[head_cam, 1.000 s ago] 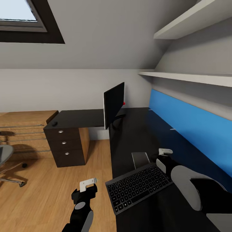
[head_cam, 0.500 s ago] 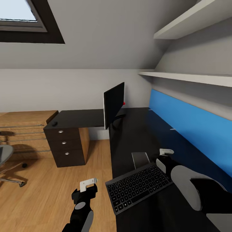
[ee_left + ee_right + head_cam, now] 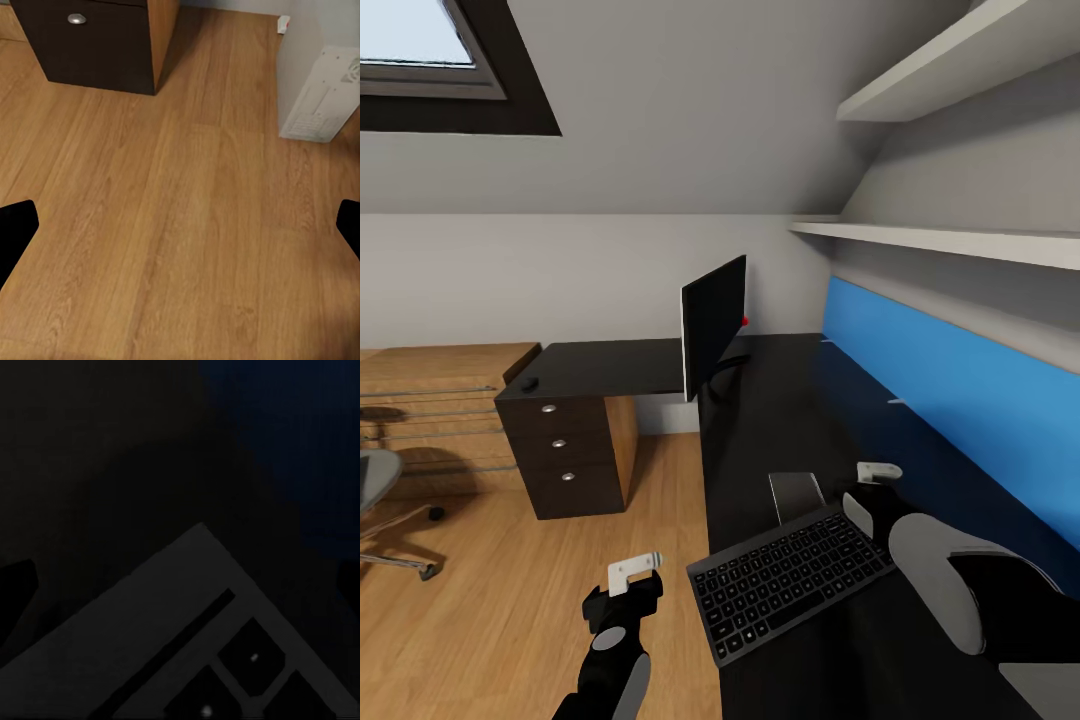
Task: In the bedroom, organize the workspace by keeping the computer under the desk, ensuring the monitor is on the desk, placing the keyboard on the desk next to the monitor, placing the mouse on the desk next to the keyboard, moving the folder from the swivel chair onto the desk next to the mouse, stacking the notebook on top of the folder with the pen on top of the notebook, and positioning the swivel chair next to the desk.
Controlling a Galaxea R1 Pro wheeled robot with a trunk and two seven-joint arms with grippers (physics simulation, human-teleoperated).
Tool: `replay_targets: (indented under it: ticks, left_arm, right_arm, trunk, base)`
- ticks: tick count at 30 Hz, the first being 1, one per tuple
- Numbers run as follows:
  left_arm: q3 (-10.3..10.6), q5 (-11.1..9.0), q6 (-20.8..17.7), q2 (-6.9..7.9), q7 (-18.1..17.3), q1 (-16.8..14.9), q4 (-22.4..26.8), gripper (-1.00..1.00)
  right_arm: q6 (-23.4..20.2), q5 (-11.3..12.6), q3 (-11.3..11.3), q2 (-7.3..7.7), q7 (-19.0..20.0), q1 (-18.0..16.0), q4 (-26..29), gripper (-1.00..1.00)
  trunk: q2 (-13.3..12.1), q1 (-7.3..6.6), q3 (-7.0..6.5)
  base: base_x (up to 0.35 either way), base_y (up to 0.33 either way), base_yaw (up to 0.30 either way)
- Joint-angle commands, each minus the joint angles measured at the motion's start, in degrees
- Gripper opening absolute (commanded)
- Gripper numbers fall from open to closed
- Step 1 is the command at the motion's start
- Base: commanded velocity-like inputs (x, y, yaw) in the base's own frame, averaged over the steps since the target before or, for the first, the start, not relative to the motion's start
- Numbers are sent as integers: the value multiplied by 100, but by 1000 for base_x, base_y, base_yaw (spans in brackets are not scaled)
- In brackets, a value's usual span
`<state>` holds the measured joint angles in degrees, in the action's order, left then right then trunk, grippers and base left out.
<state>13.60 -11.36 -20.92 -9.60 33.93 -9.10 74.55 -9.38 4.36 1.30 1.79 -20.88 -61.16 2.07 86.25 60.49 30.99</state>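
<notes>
flatly, slim dark-keyed keyboard [image 3: 792, 582] on glossy desk [image 3: 780, 420]

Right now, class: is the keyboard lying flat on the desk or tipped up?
Flat. The keyboard rests keys-up on the desk near its front edge, angled to that edge, with the right gripper by its far corner.

The room is bright and soft with daylight from the window [image 3: 420, 50], the shiny black desk [image 3: 780, 420] mirrors the blue panel [image 3: 960, 400], the chair [image 3: 380, 500] drops a soft shadow, and the right wrist view is very dark and blurry.
</notes>
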Motion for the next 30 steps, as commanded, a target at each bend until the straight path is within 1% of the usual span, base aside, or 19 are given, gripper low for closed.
replay_targets:
  ticks: [1,13,30]
  left_arm:
    - [12,-42,-18,2,43,-4,7,100]
    - [11,-35,-12,2,65,-4,9,100]
    - [14,-40,101,-7,70,-4,11,100]
  right_arm:
    - [-37,43,19,-1,-18,-1,12,100]
    - [-70,38,28,-6,-20,-1,4,100]
    - [-48,21,25,-40,-4,-1,-5,100]
  trunk:
    - [3,0,6]
    - [3,0,6]
    - [3,0,6]
  base:
    - [0,0,0]
    - [0,0,0]
    - [0,0,0]
